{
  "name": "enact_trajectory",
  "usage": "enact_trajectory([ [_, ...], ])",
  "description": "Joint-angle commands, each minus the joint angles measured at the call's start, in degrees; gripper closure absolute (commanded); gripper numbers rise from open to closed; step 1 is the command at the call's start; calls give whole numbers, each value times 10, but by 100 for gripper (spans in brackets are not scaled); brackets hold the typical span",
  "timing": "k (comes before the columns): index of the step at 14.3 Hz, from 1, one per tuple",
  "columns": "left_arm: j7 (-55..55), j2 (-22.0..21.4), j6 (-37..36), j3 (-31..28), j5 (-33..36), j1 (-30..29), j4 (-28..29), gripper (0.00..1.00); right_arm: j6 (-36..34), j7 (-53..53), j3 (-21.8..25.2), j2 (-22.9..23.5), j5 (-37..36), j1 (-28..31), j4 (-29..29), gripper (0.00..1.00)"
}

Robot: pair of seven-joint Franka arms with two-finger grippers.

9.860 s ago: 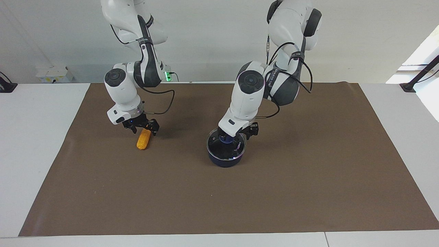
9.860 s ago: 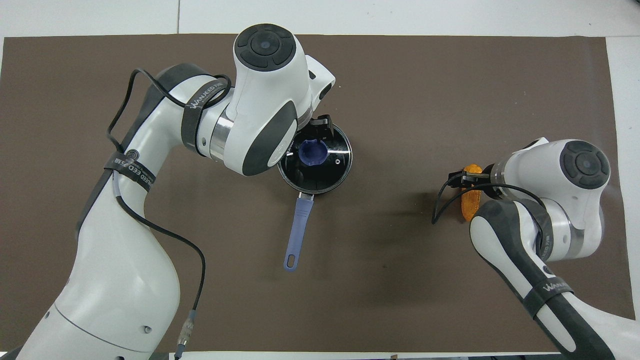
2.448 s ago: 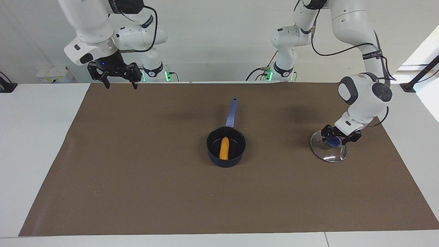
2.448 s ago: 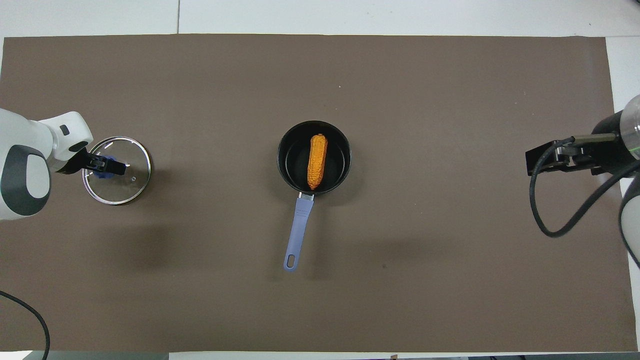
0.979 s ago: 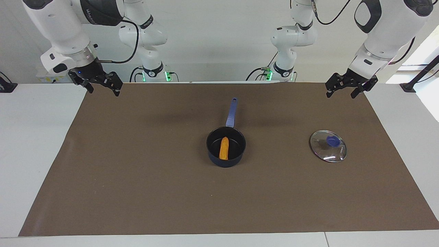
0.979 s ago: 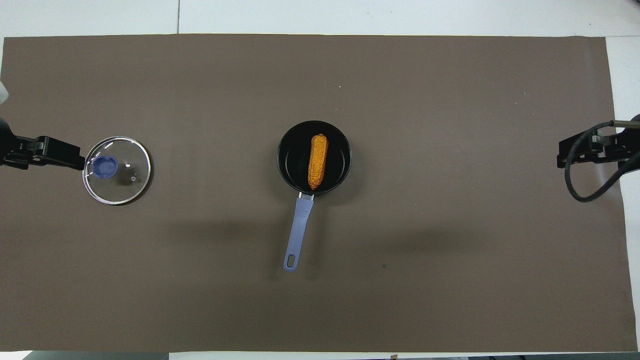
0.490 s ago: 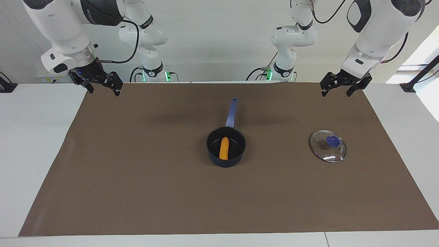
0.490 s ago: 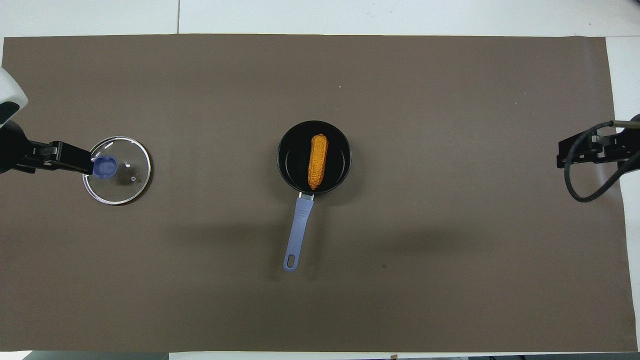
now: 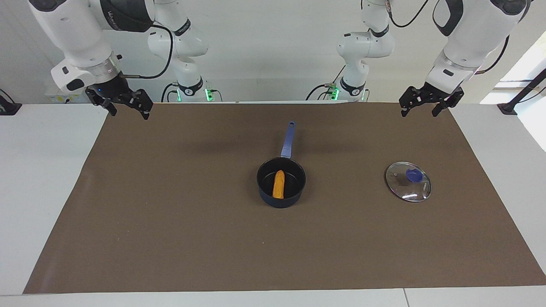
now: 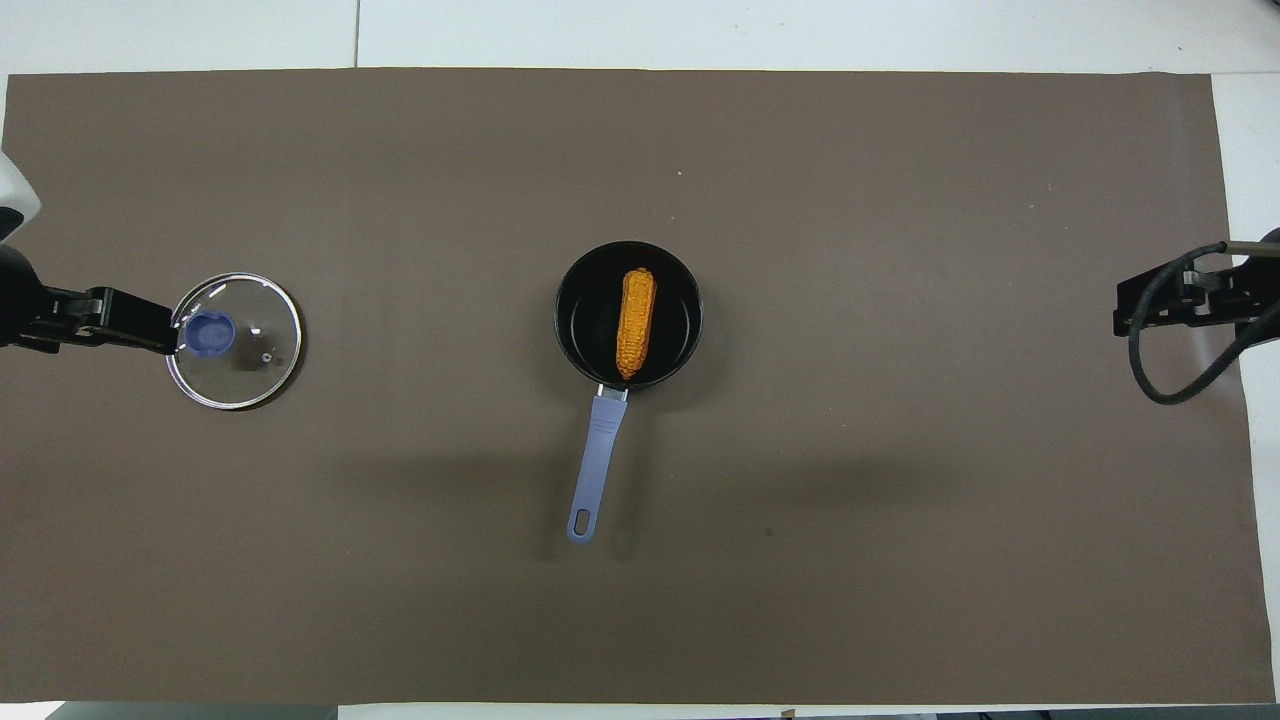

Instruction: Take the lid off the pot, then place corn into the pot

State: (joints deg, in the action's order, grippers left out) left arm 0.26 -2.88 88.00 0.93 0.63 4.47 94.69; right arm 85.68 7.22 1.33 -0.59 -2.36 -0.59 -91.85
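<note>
The dark navy pot (image 9: 281, 183) (image 10: 629, 313) stands uncovered mid-mat, its blue handle (image 9: 288, 140) pointing toward the robots. The orange-yellow corn (image 9: 278, 184) (image 10: 635, 321) lies inside it. The glass lid (image 9: 408, 181) (image 10: 234, 341) with its blue knob rests flat on the mat toward the left arm's end. My left gripper (image 9: 419, 108) (image 10: 165, 330) hangs open and empty, raised above the mat's edge at that end. My right gripper (image 9: 127, 109) (image 10: 1120, 305) is raised, open and empty, over the mat's edge at the right arm's end.
A brown mat (image 9: 273, 247) covers the white table (image 9: 42, 170). Both arm bases (image 9: 190, 89) stand at the robots' edge of the table. Nothing else lies on the mat.
Over the last second the left gripper shifted slightly above the lid's end of the mat. The right gripper, pot, corn and lid stayed put.
</note>
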Motion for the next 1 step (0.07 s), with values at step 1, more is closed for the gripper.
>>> enact_trajectory([
  [1, -5, -9, -5, -3, 3, 3, 5, 0, -5, -12, -5, -3, 8, 9, -1, 0],
])
